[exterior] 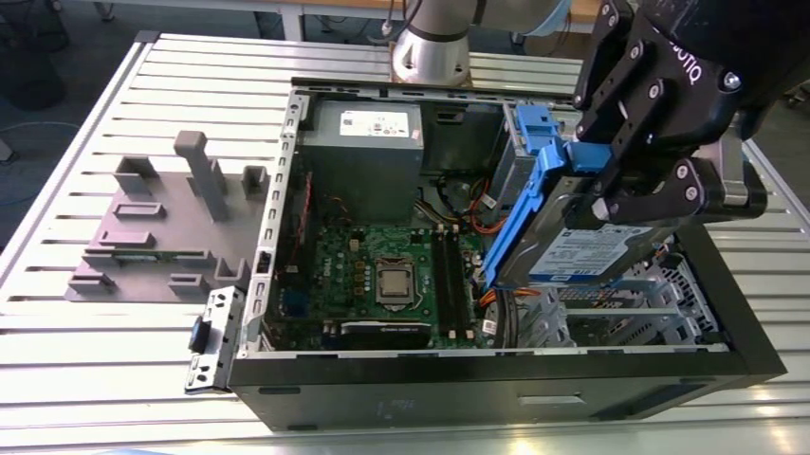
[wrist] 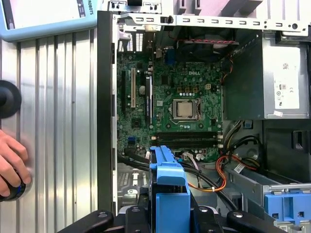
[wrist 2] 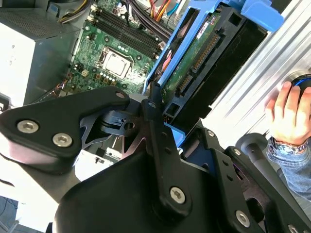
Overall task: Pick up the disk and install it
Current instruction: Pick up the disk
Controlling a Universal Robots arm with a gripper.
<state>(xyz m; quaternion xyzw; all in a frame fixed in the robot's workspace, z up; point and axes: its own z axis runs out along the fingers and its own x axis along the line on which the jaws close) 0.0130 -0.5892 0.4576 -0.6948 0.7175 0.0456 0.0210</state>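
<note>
My gripper (exterior: 633, 199) is shut on the disk (exterior: 593, 254), a silver drive with a white-and-blue label and blue caddy rails. The disk hangs tilted on edge over the open computer case (exterior: 506, 384), above the grey metal drive bay (exterior: 665, 303) on the exterior view's right. In the second wrist view the disk (wrist 2: 204, 53) shows its green circuit side and connector, with the gripper (wrist 2: 182, 128) clamped across it. In the first wrist view the blue caddy end of the disk (wrist: 170, 189) sticks out from the gripper (wrist: 170, 216), pointing toward the motherboard.
A blue bracket (exterior: 537, 123) is fixed inside the case beside the power supply (exterior: 367, 133). The motherboard (exterior: 379, 275) and orange cables lie below the disk. A grey slotted holder (exterior: 165, 227) stands on the table at the exterior view's left. A person's hand (wrist 2: 289, 111) rests beside the case.
</note>
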